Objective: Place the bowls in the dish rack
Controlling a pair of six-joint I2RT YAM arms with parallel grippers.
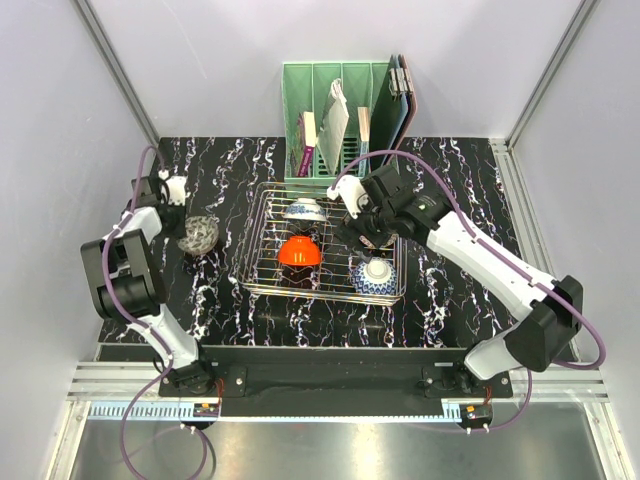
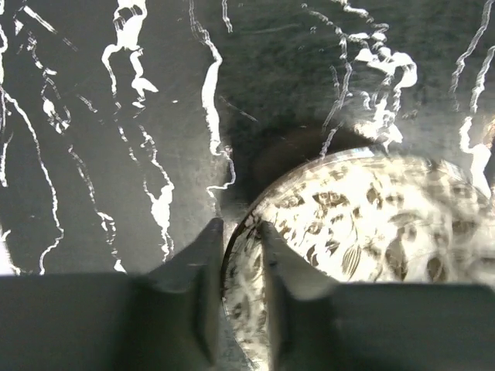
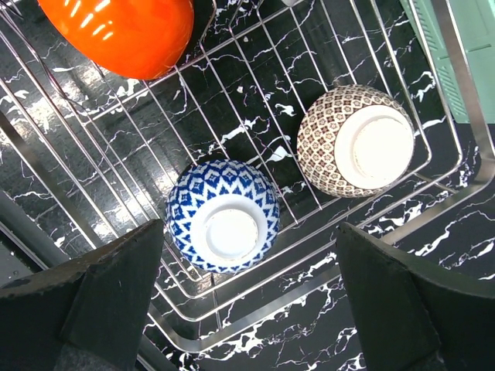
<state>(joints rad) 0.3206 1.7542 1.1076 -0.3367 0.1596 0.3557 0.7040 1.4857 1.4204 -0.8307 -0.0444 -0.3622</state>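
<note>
The chrome wire dish rack (image 1: 262, 240) stands mid-table. In it an orange-red bowl (image 1: 298, 253), a white-blue bowl (image 1: 303, 210) and a blue patterned bowl (image 1: 375, 277) rest upside down. My right gripper (image 1: 366, 240) hovers open over the rack's right side. In its wrist view the blue bowl (image 3: 224, 216), a cream lattice bowl (image 3: 356, 141) and the orange-red bowl (image 3: 120, 31) lie below the gripper (image 3: 255, 309). Left of the rack, my left gripper (image 1: 188, 238) is shut on the rim of a grey leaf-patterned bowl (image 1: 201, 234); one finger is inside the bowl (image 2: 371, 224) and one outside.
A green slotted organizer (image 1: 335, 115) with books and dark boards (image 1: 395, 100) stands behind the rack. Grey walls with metal posts close in the left, right and back. The black marbled table top (image 1: 230, 170) shows around the rack.
</note>
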